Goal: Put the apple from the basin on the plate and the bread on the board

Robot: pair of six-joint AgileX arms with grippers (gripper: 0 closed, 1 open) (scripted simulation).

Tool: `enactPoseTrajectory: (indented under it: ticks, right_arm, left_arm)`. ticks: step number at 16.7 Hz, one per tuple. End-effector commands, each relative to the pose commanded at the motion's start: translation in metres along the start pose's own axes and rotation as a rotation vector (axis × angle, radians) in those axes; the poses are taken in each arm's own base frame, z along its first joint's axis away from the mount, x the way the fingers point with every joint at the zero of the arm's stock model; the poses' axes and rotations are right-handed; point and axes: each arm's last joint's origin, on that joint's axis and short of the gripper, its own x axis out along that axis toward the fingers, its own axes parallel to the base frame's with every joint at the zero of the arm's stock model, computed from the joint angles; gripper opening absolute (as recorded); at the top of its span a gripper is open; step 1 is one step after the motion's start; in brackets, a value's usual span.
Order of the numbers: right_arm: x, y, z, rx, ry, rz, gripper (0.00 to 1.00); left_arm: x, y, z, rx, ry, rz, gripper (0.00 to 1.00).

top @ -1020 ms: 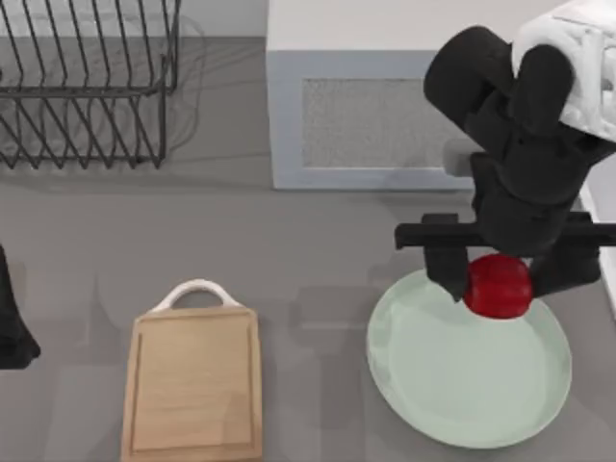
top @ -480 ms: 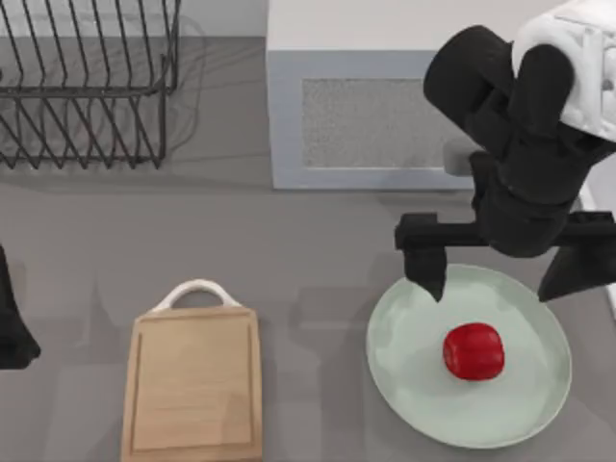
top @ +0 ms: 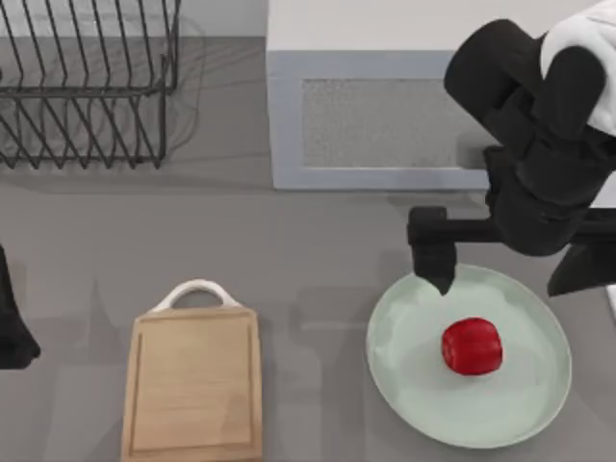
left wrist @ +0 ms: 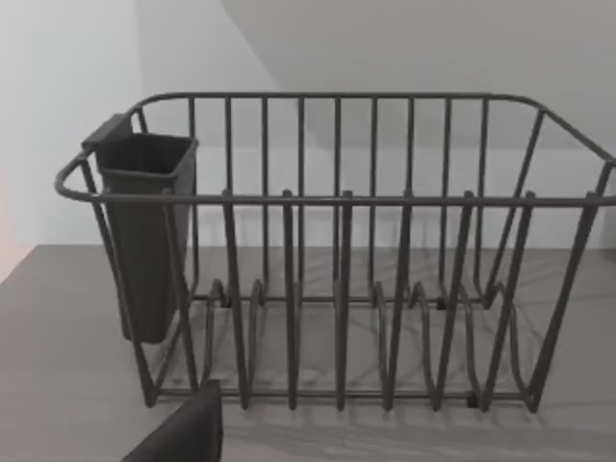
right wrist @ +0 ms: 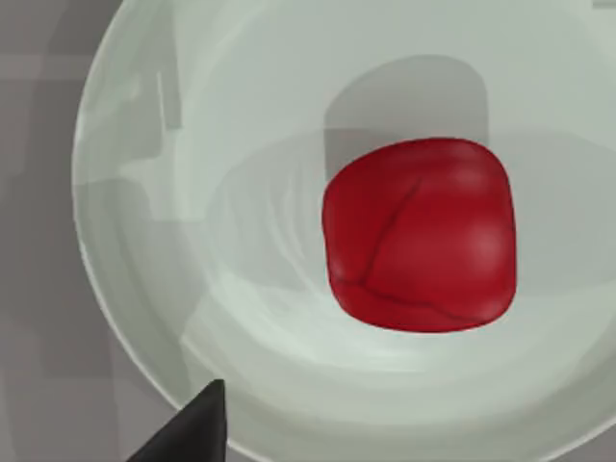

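The board (top: 192,383) lies bare at near left. The apple (top: 472,346) sits free on the plate (top: 404,385) at near right and could roll. Just beyond, the right gripper (top: 510,279) hangs wide open, holding nothing.

right arm (top: 539,144): matte black bulky links, white shell up top; black gripper (top: 510,274) w/ tapered fingers.

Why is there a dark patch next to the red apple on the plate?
In the right wrist view, that grey patch on the plate beside the apple is a shadow; in the top view, the open right gripper hangs above the plate's far edge, probably casting it.
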Motion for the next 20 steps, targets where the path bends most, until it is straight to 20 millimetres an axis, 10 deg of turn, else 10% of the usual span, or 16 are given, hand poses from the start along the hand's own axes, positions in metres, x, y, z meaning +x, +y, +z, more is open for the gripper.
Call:
enactPoseTrajectory:
  ticks: [10,15,20]
  right_arm:
    - [-0.031,-0.117,-0.093,-0.01,-0.688,0.217,1.0]
    - [0.007,-0.158,-0.149,-0.02,-1.171,0.17,1.0]
    - [0.054,-0.175,-0.163,-0.029,-1.464,0.029,1.0]
  left_arm:
    - [0.0,0.0,0.0,0.0,0.0,0.0,1.0]
    - [0.0,0.0,0.0,0.0,0.0,0.0,1.0]
    - [0.0,0.0,0.0,0.0,0.0,0.0,1.0]
